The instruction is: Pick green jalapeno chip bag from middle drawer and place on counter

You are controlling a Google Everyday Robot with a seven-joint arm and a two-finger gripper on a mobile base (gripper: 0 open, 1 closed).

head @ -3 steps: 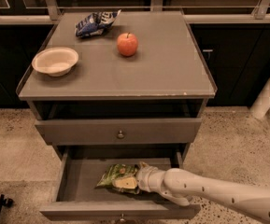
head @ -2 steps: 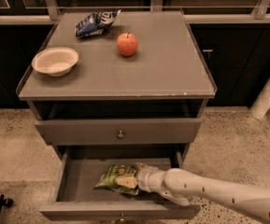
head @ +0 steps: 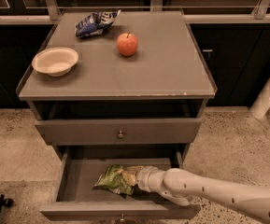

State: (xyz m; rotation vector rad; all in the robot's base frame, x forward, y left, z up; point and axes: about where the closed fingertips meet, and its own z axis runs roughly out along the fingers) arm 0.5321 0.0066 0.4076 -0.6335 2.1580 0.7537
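Grey counter [head: 172,73] bearing a bowl [head: 55,61], an apple [head: 127,44] and a blue-and-white chip bag [head: 93,23]. Below, the middle drawer [head: 78,210] stands open (upper drawer [head: 78,130] partly open). Inside lies the green jalapeno chip bag [head: 111,180], with the gripper [head: 134,177] at its right end; whether it has hold cannot be told.

No word, brand or number can be read anywhere. The blue-and-white chip bag [head: 93,23] at the back of the counter [head: 172,64] carries white lettering across its front, but the letters are too blurred to make out. The green jalapeno chip bag [head: 112,179], lying in the open middle drawer [head: 78,176], shows pale marks and a pale picture on its crumpled foil, and none of it is legible. The gripper [head: 133,177] sits at the bag's right end inside the drawer and hides part of that printed face.
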